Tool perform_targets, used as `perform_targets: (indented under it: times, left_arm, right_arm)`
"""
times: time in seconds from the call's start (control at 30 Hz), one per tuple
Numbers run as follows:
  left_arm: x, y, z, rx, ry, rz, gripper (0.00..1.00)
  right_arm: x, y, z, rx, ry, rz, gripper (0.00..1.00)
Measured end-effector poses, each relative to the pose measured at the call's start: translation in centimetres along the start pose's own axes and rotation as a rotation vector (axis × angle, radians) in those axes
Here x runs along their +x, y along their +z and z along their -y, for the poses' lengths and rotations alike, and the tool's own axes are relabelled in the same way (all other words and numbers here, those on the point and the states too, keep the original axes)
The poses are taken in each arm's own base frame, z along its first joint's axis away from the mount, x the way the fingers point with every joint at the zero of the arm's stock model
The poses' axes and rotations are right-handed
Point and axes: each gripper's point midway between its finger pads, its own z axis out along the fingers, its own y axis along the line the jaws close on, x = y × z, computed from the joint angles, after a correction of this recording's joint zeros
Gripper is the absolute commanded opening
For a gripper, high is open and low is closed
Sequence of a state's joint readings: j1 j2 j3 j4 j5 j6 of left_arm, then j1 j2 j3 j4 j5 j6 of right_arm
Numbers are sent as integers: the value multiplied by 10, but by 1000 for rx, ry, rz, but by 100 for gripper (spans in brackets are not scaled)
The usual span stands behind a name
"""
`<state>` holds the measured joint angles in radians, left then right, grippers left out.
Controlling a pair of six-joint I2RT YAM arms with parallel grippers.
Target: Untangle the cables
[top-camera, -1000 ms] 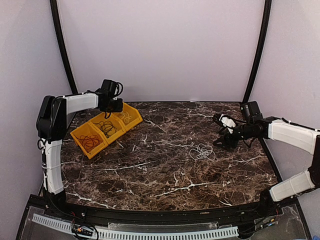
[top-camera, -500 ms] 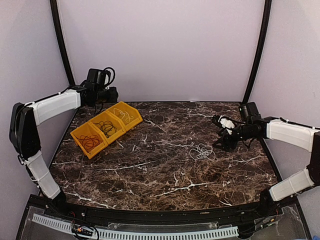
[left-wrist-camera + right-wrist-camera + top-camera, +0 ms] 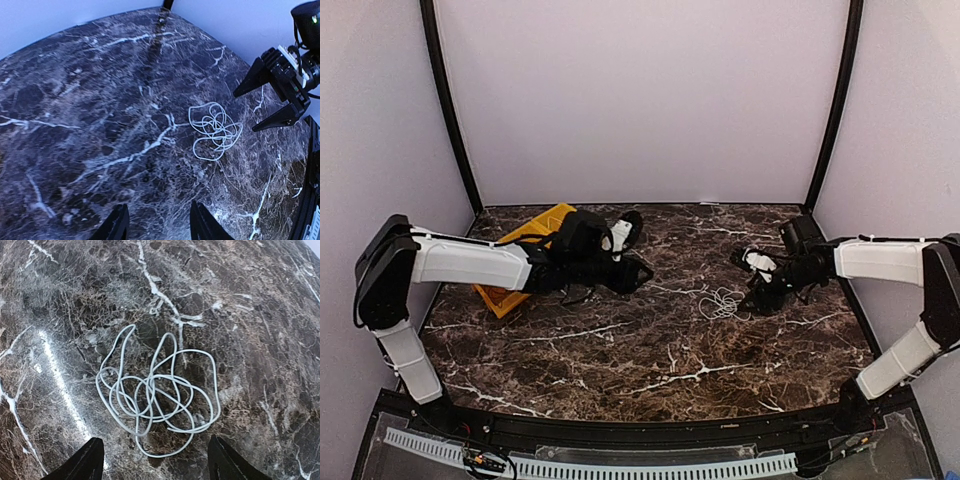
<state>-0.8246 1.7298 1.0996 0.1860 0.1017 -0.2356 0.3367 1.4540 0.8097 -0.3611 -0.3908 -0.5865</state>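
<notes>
White cable [image 3: 157, 395] in a loose tangle on the marble table [image 3: 650, 350], right gripper [image 3: 245, 112] just beside it, fingers apart, holding nothing, left gripper [image 3: 157, 225] likewise apart, farther off near the middle.

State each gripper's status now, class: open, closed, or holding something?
Left gripper: open, empty.
Right gripper: open, empty, near the white cable.

Top view: the cable coil [image 3: 725, 302] lies on the table [image 3: 650, 350] right of centre, with the right gripper [image 3: 748, 283] just beside it on its right, reaching in from the right edge. Left of centre hangs the left gripper [image 3: 642, 250], well apart from the coil, with the bin [image 3: 532, 226] partly under its arm toward the table's upper left corner.
</notes>
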Motion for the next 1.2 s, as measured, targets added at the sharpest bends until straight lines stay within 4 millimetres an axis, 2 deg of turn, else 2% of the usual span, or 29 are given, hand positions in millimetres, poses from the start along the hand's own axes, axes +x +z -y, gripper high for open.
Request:
perform_targets:
  times: [0.17, 0.3, 0.4, 0.73, 0.87, 0.93, 1.0, 1.07, 1.2]
  left_arm:
    - [33, 58, 34, 72, 34, -78, 47]
    - [43, 91, 48, 108, 35, -95, 49]
    - [44, 113, 51, 120, 26, -92, 50]
    - [64, 152, 54, 173, 5, -94, 46]
    - [59, 163, 62, 223, 3, -66, 38]
    - [57, 168, 66, 245, 2, -55, 29]
    - [57, 172, 69, 264, -1, -49, 12]
    - [59, 175, 71, 280, -4, -46, 2]
    - [60, 175, 74, 301, -16, -43, 0]
  right_arm:
    - [6, 14, -8, -23, -14, -49, 72]
    - [8, 19, -8, -21, -18, -69, 72]
    - [10, 20, -7, -17, -17, -77, 72]
    - [11, 21, -7, -15, -15, -82, 71]
    - [11, 22, -7, -18, -14, -86, 71]
    - [12, 22, -7, -18, -14, -87, 71]
    - [12, 22, -6, -14, -13, -89, 71]
    - [12, 22, -6, -9, -12, -92, 71]
    - [13, 22, -4, -3, -12, -96, 71]
